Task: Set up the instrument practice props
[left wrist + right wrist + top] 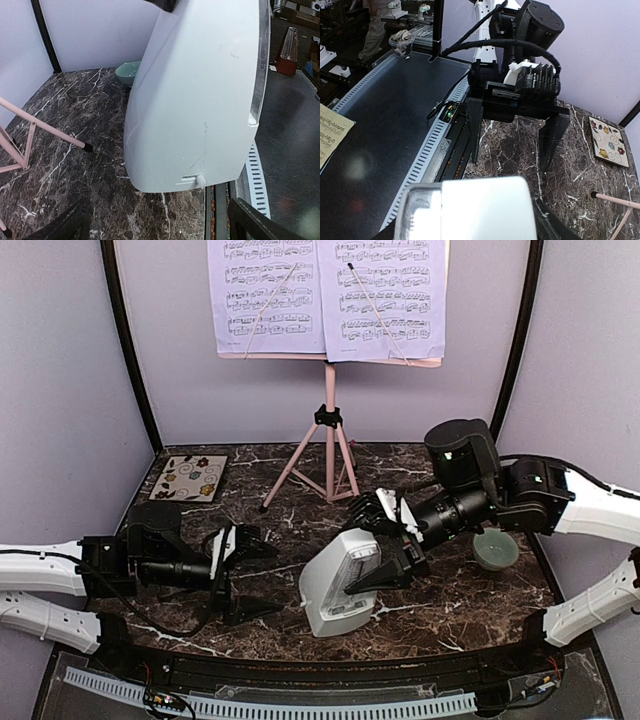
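Metronome (338,588): white-grey pyramid with a clear front window, at 6 o'clock held up by the right gripper above the marble table (470,605), close to the near edge. The shell looks like hard, smooth plastic, so probably light, stiff and slippery, with sides tapering upward; a grip high on the taper could slide off. It is better taken across the two plain side faces lower down, sparing the window. Right gripper (386,540): comes in from 3 o'clock, fingers straddling the upper part of the metronome and clamped on it. Left gripper (245,575): at 8 o'clock, jaws spread wide, holding nothing, facing the metronome's side. Bowl (496,550): pale green, at 3 o'clock, not a prop. Tile (190,478): floral, at 10 o'clock, not a prop. Music stand (329,430): pink tripod, upright at 12 o'clock. Sheet-music pages (268,290): two, side by side on its desk.
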